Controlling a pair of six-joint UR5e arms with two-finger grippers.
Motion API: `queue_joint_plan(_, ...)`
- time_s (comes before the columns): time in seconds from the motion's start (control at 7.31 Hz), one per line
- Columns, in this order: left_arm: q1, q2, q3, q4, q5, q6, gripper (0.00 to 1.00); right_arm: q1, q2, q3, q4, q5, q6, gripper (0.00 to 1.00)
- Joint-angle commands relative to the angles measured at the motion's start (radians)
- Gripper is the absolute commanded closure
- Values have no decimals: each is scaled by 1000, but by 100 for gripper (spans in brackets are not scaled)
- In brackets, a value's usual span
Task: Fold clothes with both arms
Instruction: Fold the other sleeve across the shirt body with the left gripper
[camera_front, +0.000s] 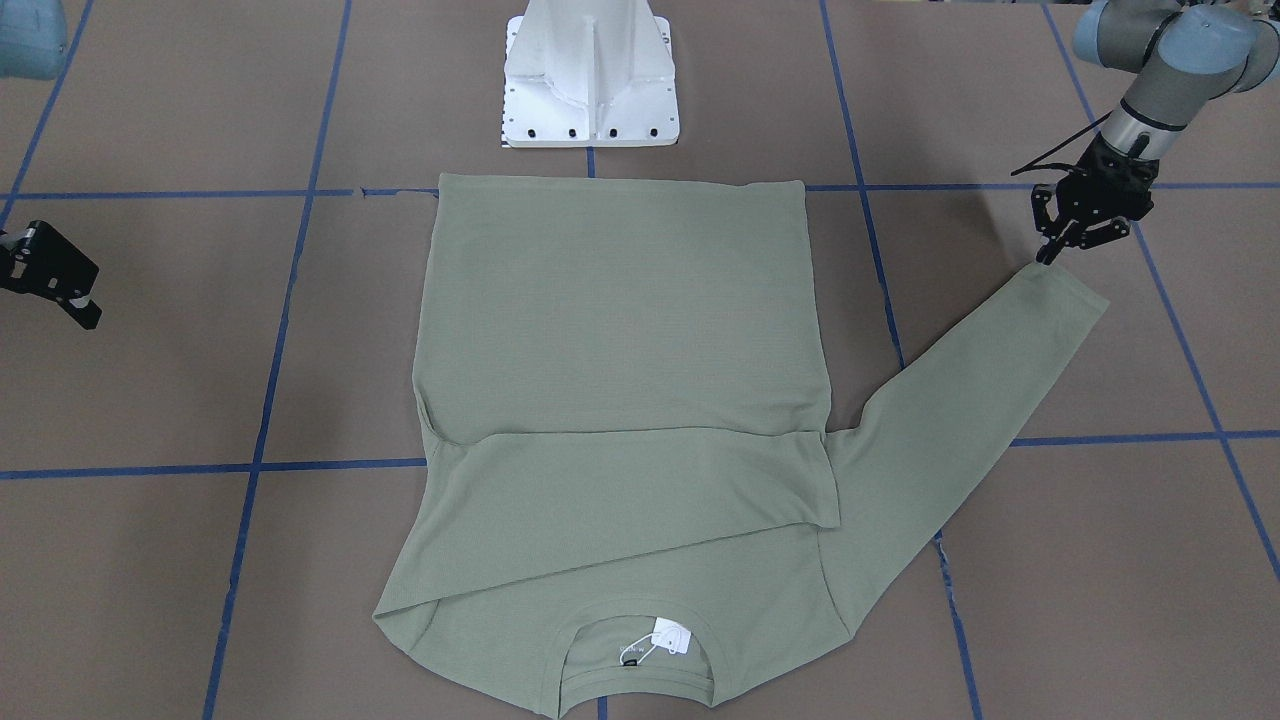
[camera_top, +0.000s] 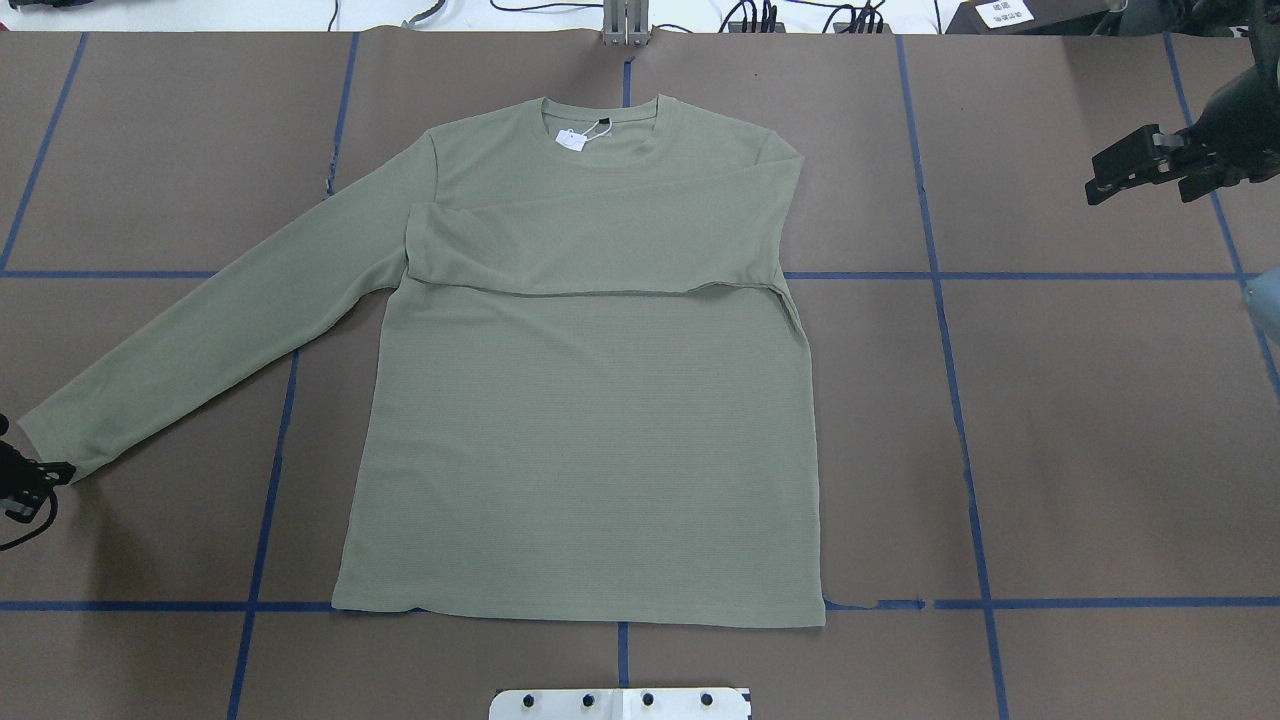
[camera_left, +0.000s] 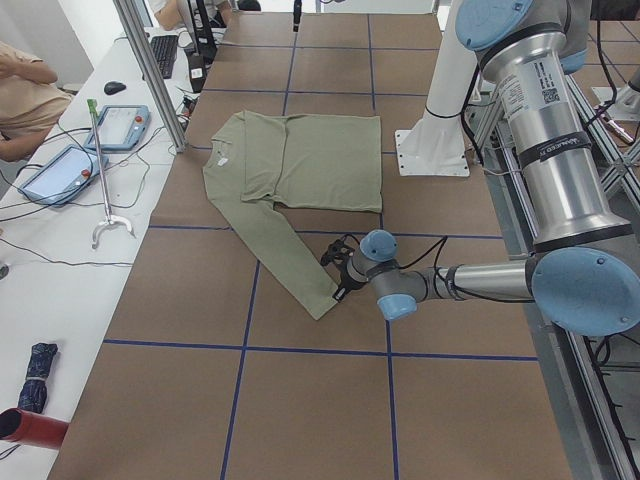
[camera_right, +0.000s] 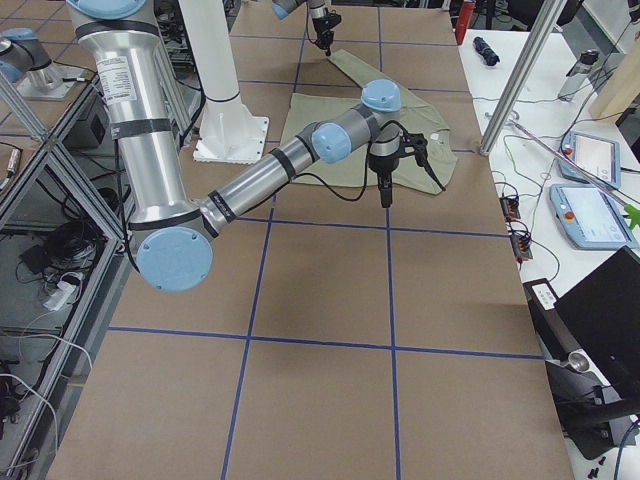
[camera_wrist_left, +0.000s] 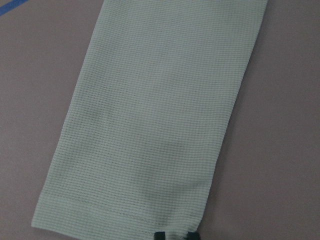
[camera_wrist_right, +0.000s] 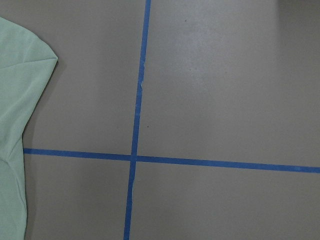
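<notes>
The sage-green long-sleeved shirt (camera_top: 590, 420) lies flat, collar and white tag (camera_top: 572, 139) on the far side from my base. One sleeve is folded across the chest (camera_top: 600, 245). The other sleeve (camera_top: 200, 330) stretches out toward my left side. My left gripper (camera_top: 45, 473) sits low at that sleeve's cuff (camera_wrist_left: 120, 210). Its fingertips (camera_wrist_left: 159, 235) are close together at the cuff's edge and look shut on it; it also shows in the front view (camera_front: 1047, 258). My right gripper (camera_top: 1145, 180) is open and empty, well off the shirt's other side, over bare table.
The white pedestal base (camera_front: 590, 80) stands just behind the shirt's hem. Blue tape lines (camera_wrist_right: 135, 157) grid the brown table. Beyond the collar side, a side table holds tablets (camera_left: 60, 170) and cables, with metal posts (camera_left: 150, 70) and a seated person.
</notes>
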Motion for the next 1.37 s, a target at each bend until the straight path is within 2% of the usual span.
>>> queue_joint_plan(0.0, -14, -29, -31, 4, -41, 7, 100, 1, -2, -3, 0, 0, -6, 0)
queue_joint_plan(0.14, -87, -67, -31, 30, -101, 9, 100, 1, -3, -9, -2, 2, -7, 0)
queue_joint_plan(0.27, -203, -178, -41, 111, -171, 10, 100, 3, -32, 0, 0, 2, -10, 0)
queue_joint_plan(0.41, -266, -302, -45, 212, -219, 10, 100, 6, -52, -6, -5, 0, -67, 0)
queue_joint_plan(0.68, -305, -563, -42, 434, -213, 3, 100, 65, -118, -18, -14, 0, -243, 0)
queue_joint_plan(0.82, -308, -728, -38, 630, -210, -7, 100, 113, -138, -41, -18, 8, -360, 0)
queue_joint_plan(0.96, -305, -865, -25, 764, -181, -23, 100, 148, -140, -72, -44, 9, -445, 0)
queue_joint_plan(1.09, -299, -950, 2, 795, -169, -133, 100, 170, -144, -78, -52, 8, -481, 0)
queue_joint_plan(1.23, -297, -1097, 110, 796, -167, -246, 100, 178, -150, -78, -49, 6, -481, 0)
